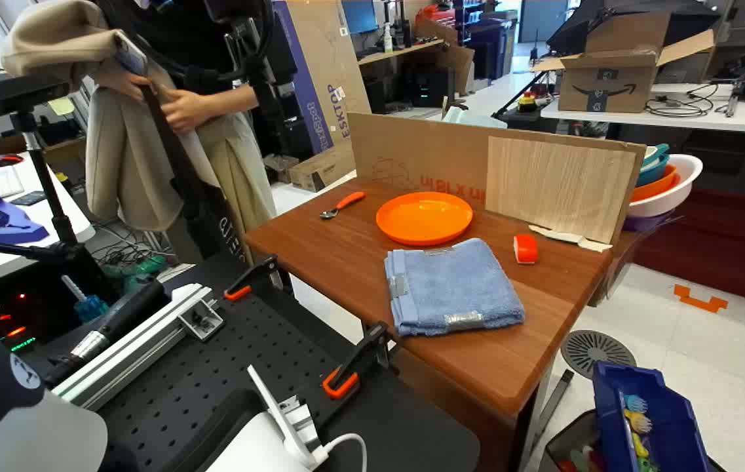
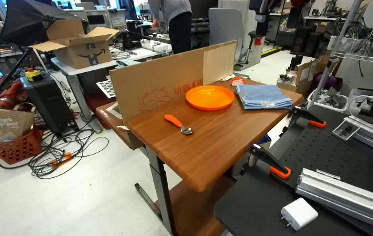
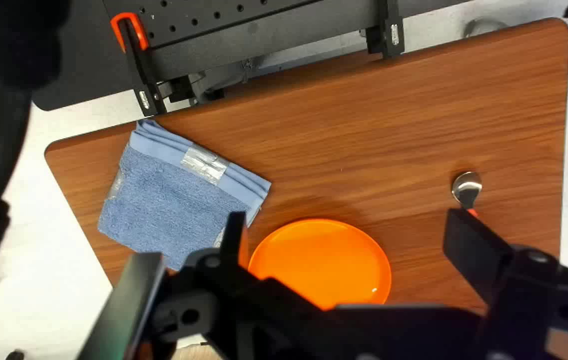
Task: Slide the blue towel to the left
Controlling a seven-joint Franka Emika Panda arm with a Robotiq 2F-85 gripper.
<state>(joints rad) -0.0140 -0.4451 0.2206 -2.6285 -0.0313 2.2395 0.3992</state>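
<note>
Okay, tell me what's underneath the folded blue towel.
The blue towel lies on the brown table, whose surface shows beside it in all three views. The part directly beneath is covered, so I can't tell whether anything thin lies in between.

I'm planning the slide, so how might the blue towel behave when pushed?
The blue towel would probably bend or bunch, as it is folded, soft-looking cloth. The silvery patches at its edges may be tape, which might help hold the layers together. Rolling seems unlikely, since it lies flat on the table.
</note>
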